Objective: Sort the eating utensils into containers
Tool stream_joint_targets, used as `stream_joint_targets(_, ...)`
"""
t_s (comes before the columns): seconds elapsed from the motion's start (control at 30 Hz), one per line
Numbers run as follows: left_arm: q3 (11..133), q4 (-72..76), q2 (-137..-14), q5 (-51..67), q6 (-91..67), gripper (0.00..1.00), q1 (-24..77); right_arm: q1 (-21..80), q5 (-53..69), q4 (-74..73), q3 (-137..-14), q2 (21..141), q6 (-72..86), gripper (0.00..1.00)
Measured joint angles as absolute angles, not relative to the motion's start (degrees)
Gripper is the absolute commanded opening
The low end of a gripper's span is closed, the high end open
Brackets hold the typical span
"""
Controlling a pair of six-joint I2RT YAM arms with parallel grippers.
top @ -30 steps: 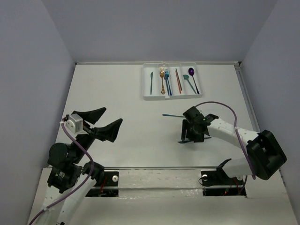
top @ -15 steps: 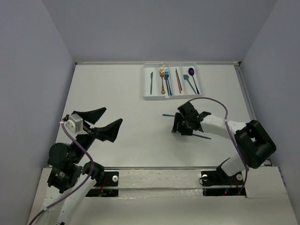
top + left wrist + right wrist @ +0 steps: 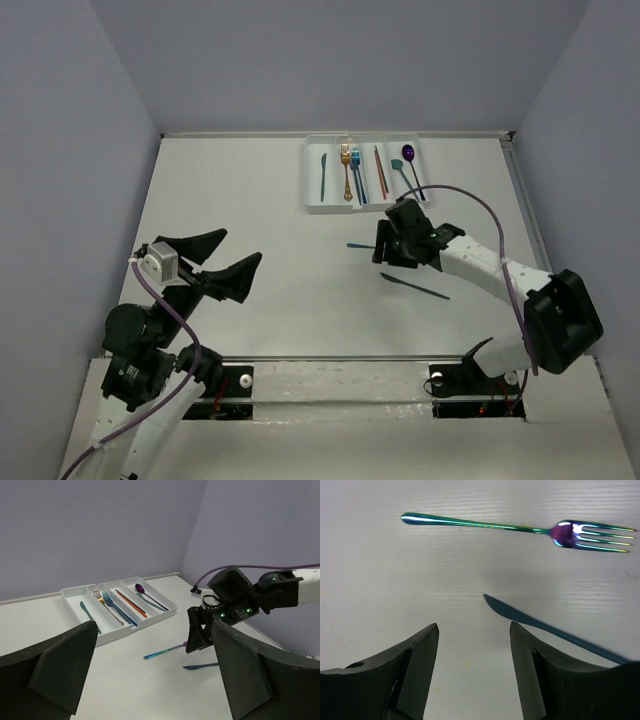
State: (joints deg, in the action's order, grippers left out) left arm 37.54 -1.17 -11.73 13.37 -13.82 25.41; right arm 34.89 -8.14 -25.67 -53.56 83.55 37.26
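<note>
Your right end effector (image 3: 473, 627) hangs open and empty at the frame's bottom. The knife (image 3: 545, 625) lies just above its tips, the fork (image 3: 520, 527) across the top. The left end effector (image 3: 240, 246), lower left, gapes open.

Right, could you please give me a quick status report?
Left pincer open, empty; right pincer open, empty, by fork. Fork and knife on table, outside tray. Knife close by fork, not touching.
</note>
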Motion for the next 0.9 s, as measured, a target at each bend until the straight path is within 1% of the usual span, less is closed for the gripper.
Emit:
stream_joint_targets(0.07,37.54,-1.17,-11.73,13.39,-13.82,0.99,25.43,31.73,-7.64,-30.52,-53.52,79.53,34.65,0.65)
stream_joint_targets(0.17,37.54,-1.17,-11.73,13.43,-13.82,0.99,25.41,28.69,-6.33,-35.44,-53.54,78.35,31.59,0.64)
stream_joint_targets(0.23,37.54,-1.17,-11.73,13.43,-13.82,0.99,25.43,27.38,-5.5,-40.62,-54.61,80.12,29.02,0.62)
stream_joint_targets(0.33,37.54,-1.17,-11.73,13.43,-13.85,0.99,25.41,26.57,-3.51,-45.25,-56.31,83.13,26.22,0.64)
stream_joint_targets(0.43,37.54,-1.17,-11.73,13.43,-13.82,0.99,25.41,25.91,-2.85,-50.46,-61.36,87.68,22.61,0.67)
stream_joint_targets(0.57,37.54,-1.17,-11.73,13.37,-13.82,0.99,25.74,24.69,-2.55,-52.47,-65.56,92.38,18.0,0.67)
stream_joint_targets(0.9,37.54,-1.17,-11.7,13.28,-13.82,0.99,25.93,23.57,-0.12,-53.56,-66.02,100.38,7.79,0.65)
